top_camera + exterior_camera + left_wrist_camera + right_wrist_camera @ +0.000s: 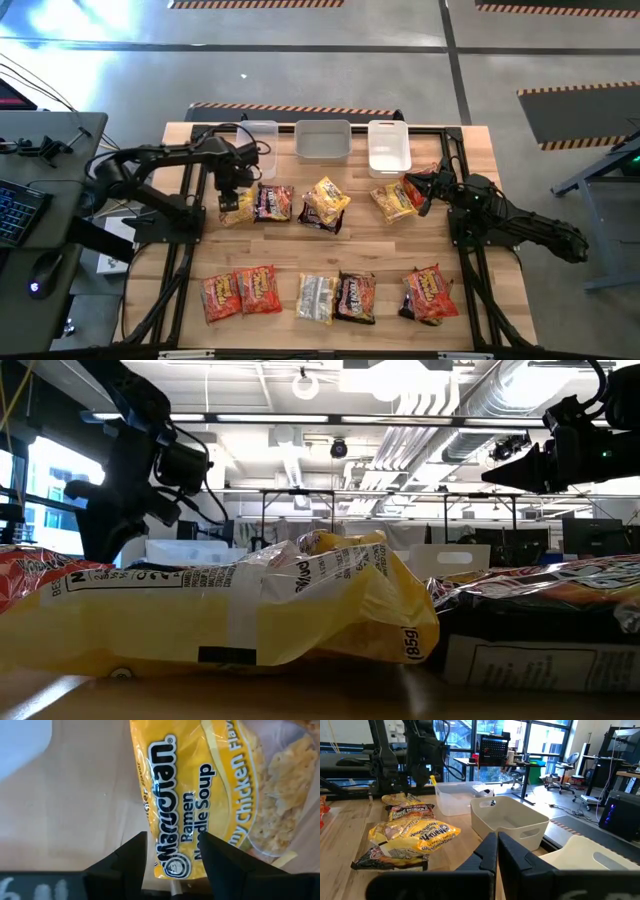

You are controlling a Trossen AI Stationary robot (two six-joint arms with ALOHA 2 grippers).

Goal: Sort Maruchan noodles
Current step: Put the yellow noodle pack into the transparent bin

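Maruchan packets lie flat on the wooden table [190, 250] in two rows. My left gripper [232, 190] points down, open, over a yellow packet [200, 785] in the far row; it also shows in the high view [238, 210]. One finger [132, 860] stands at the packet's edge and the other [217, 860] over its printed face. A dark packet [275, 202] lies beside it. My right gripper [497, 855] is shut and empty in the right wrist view; it hovers at the far right [420, 190] next to a yellow and red-orange packet [393, 202]. My left gripper comes at the yellow packet's logo end [172, 855] from above, with its fingers pointing down. The packet lies flat on the table and is not crumpled. I cannot tell whether the fingertips touch it.
Three tubs stand along the far edge: clear [262, 135], greyish [323, 140] and white [388, 145]. A yellow packet on a dark one [325, 203] lies mid-table. The near row holds red-orange [240, 293], pale yellow [316, 297], dark [354, 296] and red-orange [430, 293] packets.
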